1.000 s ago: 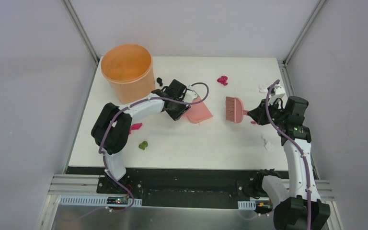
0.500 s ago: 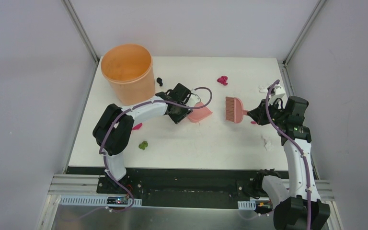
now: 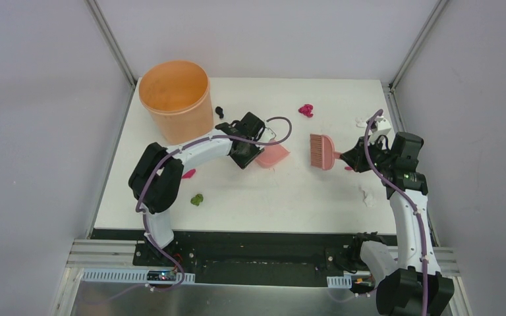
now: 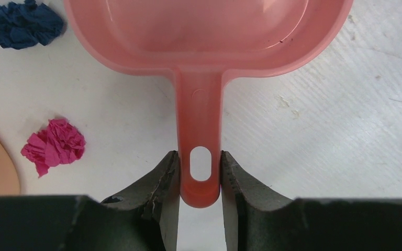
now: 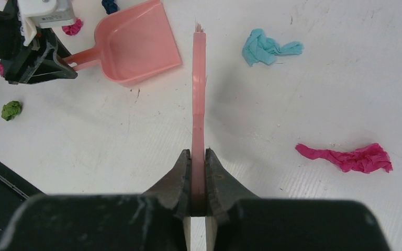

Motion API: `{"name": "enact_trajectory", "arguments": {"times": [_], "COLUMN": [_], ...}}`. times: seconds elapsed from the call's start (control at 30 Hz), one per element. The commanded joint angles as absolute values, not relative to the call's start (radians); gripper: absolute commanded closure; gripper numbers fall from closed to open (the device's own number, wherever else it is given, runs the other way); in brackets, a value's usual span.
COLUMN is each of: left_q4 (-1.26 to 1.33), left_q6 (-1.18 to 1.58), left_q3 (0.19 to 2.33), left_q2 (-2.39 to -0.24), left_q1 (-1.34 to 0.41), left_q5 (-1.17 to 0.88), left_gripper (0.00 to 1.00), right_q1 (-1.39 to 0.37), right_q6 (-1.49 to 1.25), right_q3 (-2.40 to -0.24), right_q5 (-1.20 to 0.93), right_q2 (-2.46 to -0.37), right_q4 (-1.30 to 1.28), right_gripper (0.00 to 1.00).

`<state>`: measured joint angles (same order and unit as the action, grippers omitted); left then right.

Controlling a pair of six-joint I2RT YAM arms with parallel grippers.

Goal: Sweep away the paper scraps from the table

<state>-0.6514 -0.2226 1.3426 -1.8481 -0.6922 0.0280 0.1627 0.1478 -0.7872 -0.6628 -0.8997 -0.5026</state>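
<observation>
My left gripper (image 3: 250, 146) is shut on the handle of the pink dustpan (image 3: 273, 155), also seen in the left wrist view (image 4: 200, 168), with the pan (image 4: 209, 31) on the table (image 3: 290, 197). My right gripper (image 3: 350, 158) is shut on the pink brush (image 3: 321, 150), which shows edge-on in the right wrist view (image 5: 199, 89). Paper scraps lie around: dark blue (image 4: 18, 23) and magenta (image 4: 55, 146) by the pan, teal (image 5: 267, 48) and magenta (image 5: 348, 157) right of the brush, olive green (image 3: 197, 199), black (image 3: 219, 111), magenta (image 3: 306, 110), white (image 3: 367, 195).
An orange bucket (image 3: 174, 99) stands at the back left, close to the left arm. Another magenta scrap (image 3: 188, 174) lies beside the left arm's elbow. White scraps (image 3: 362, 122) lie near the right edge. The black frame (image 3: 250, 240) runs along the near edge.
My left gripper has shifted slightly right and turned the dustpan a little, so it looks narrower from above. The right arm and brush have stayed still.
</observation>
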Motion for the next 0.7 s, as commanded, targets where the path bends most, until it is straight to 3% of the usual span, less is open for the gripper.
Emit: {"name": "enact_trajectory", "arguments": {"times": [0.0,0.3,0.53,0.67], "left_q4": [-0.701,-0.726,-0.824,-0.839], "left_q6": [-0.158,-0.203,-0.2,-0.215], "left_q3": [1.385,1.325,1.383,1.37], "left_q2": [-1.741,-1.67,-1.744,-1.743], "left_q1": [-0.731,-0.946,-1.066,-1.114], "left_q5": [0.023,0.028,-0.086,-0.032], "left_gripper": [0.96,1.0,1.0,1.0], "right_q1": [0.181,0.187,0.198,0.202], "right_q6": [0.191,0.41,0.545,0.569], "right_q3": [-0.809,-1.105,-1.37,-1.454], "right_q5": [-0.666,-0.406,-0.129,-0.016], "right_q2": [-0.909,-0.991,-1.216,-1.345], "right_q4": [-0.505,-0.776,-0.944,-0.943], "right_gripper": [1.0,1.0,1.0,1.0]}}
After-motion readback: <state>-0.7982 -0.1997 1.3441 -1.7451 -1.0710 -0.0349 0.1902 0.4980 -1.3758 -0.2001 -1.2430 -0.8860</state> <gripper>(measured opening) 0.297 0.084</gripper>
